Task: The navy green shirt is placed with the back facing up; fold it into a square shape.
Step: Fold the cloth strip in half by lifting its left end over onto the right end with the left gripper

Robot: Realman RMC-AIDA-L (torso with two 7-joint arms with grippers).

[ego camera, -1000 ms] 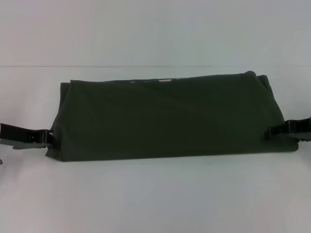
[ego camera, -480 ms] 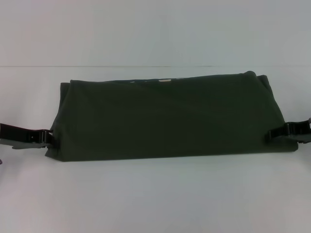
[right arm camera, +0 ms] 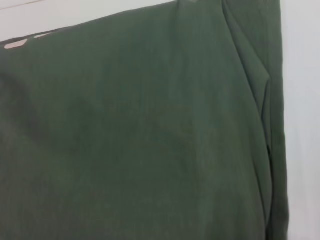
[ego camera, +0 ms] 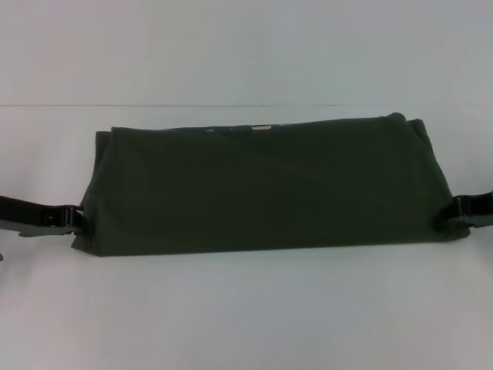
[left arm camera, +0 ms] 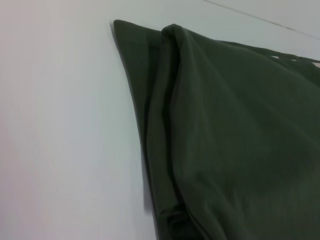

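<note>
Shirt: the navy green shirt (ego camera: 266,185) lies folded into a long band at the middle of the white surface (ego camera: 246,308), its long axis running from left edge to right edge.
Left gripper (ego camera: 75,218): low at the band's left end, touching the near corner; jaws state cannot be told.
Right gripper (ego camera: 461,208): at the band's right end, just beside the fabric; jaws state cannot be told.
Key relation: the shirt lies between both grippers, each equally near its own end; bringing one end over the other would likely yield the square.
</note>
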